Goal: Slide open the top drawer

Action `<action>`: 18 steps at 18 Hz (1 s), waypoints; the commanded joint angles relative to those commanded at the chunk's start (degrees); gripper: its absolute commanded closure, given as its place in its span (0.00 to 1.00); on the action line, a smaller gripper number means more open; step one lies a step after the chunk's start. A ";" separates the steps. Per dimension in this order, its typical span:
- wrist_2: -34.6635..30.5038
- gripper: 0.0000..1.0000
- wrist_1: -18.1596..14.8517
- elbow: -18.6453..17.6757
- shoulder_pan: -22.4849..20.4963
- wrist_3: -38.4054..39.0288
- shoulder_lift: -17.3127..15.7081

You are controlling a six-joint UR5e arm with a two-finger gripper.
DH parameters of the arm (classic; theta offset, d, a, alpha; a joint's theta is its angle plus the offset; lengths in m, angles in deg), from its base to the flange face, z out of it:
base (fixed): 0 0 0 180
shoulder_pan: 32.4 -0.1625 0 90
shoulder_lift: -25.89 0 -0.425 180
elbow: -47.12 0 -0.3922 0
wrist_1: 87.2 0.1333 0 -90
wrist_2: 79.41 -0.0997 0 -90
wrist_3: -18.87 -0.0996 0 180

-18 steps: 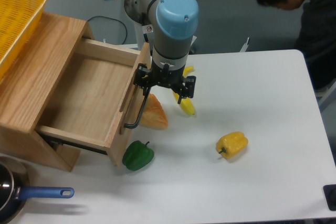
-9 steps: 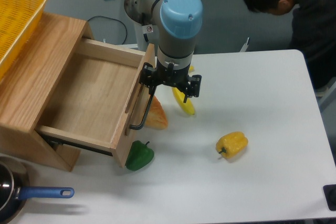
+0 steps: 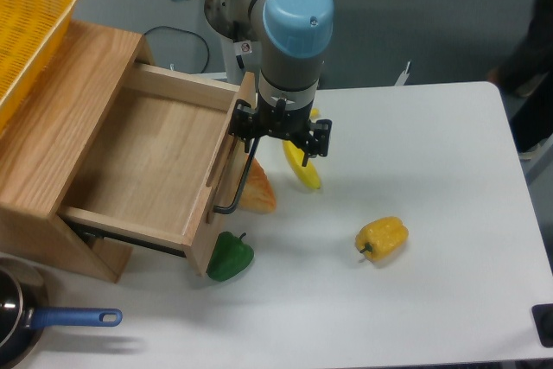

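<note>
— Beside the wooden cabinet, we see our black two-finger pincer (image 3: 278, 136) hanging just off the long black metal bar handle (image 3: 238, 181) of the wide, shallow light-oak top drawer (image 3: 143, 166). Is it gripping that bar?

— No. The near finger sits right at the upper end of the handle, but the pincer is open, not clamping the bar.

— Where does the drawer sit?

— Pulled well out of the cabinet, its bare floor fully showing. We judge the task nearly or wholly done. Coming at the handle from the front suits a straight pull along the runners.

— What lies near the path?

— A dark green bell pepper (image 3: 229, 256) lies on the white bench (image 3: 415, 300) just under the lower corner of the drawer front; we think further travel would pass over it. An orange wedge-shaped piece (image 3: 257, 192) lies just behind the handle, and a yellow banana-like piece (image 3: 302, 168) under the pincer.

— And farther off?

— A yellow bell pepper (image 3: 382, 238) lies well apart, a blue-handled pan (image 3: 52, 321) at the near corner, a yellow mesh basket (image 3: 26, 32) atop the cabinet.
</note>
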 joint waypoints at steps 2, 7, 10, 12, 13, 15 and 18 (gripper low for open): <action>0.53 0.00 0.00 0.00 -0.18 0.35 -0.79; 2.02 0.00 -0.79 0.00 -2.37 0.18 -2.90; 3.51 0.00 -0.70 0.09 -4.82 -0.26 -3.60; 3.52 0.00 -0.62 0.44 -6.32 -0.53 -3.60; 3.43 0.00 -0.44 0.53 -7.20 -0.61 -3.60; 3.34 0.00 -0.18 1.31 -8.78 -0.62 -3.52; 2.38 0.00 0.00 1.41 -10.81 -3.06 -2.90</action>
